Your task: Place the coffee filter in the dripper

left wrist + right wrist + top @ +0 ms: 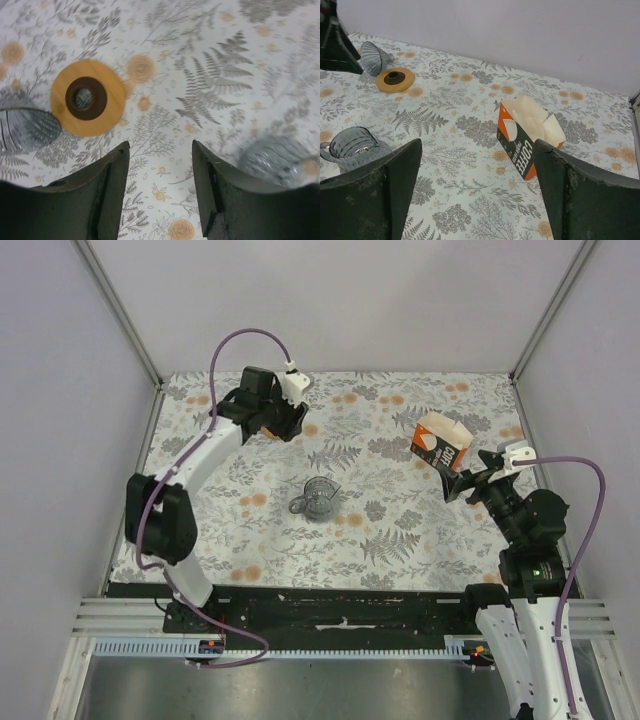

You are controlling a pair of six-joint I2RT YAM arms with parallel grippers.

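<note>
While the small see-through grey ribbed dripper (373,57) is lying on its side at the far left of the floral worktop (400,530), just beside its flat orange-brown ring (107,95), the white paper coffee filter (532,116) is sitting in the open orange-and-white carton (517,145) at the far right; the left tool (160,150) and the right tool (477,145) are both hanging released, gripping nothing

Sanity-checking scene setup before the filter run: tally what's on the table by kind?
glass jar: 1
dripper cone, lying on its side: 1
ring collar, flat beside the cone: 1
carton, open, coffee filter paper showing inside (number of sheets unclear): 1
Total: 4
</note>
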